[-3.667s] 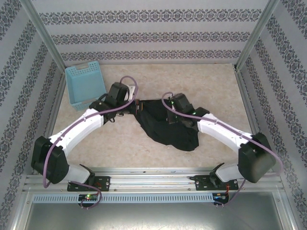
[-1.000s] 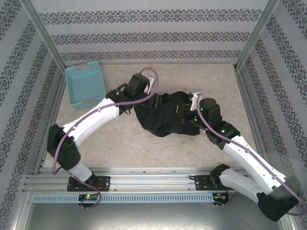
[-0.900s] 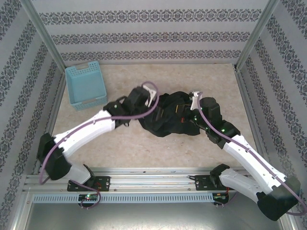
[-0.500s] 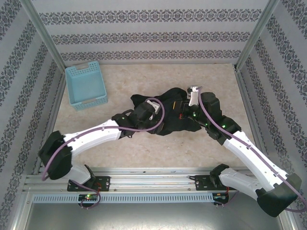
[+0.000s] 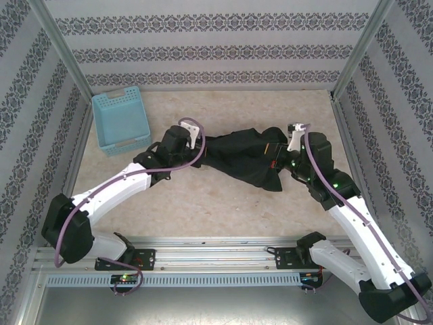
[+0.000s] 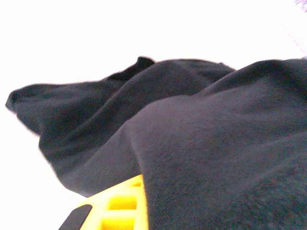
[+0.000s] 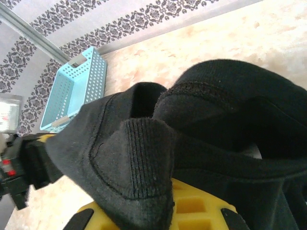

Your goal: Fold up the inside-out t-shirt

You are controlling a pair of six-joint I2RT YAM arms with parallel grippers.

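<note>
The inside-out t-shirt (image 5: 238,157) is a black, rumpled band of cloth stretched across the middle of the table between both arms. My left gripper (image 5: 199,145) is shut on its left end; in the left wrist view black fabric (image 6: 206,158) drapes over my yellow finger (image 6: 120,207) and hides the jaws. My right gripper (image 5: 279,160) is shut on the right end. In the right wrist view a ribbed collar edge (image 7: 139,163) folds over the yellow finger (image 7: 196,209). The shirt's lower part (image 5: 267,180) sags onto the table.
A light blue plastic basket (image 5: 122,120) stands at the back left, near the left wall, and appears in the right wrist view (image 7: 72,91). Bare beige tabletop (image 5: 203,210) lies in front of the shirt. Patterned walls and metal posts close in three sides.
My left gripper has moved back and left from the shirt's front edge and has shut on the cloth. My right gripper has drawn rightward, and the shirt is now pulled out wider between them.
</note>
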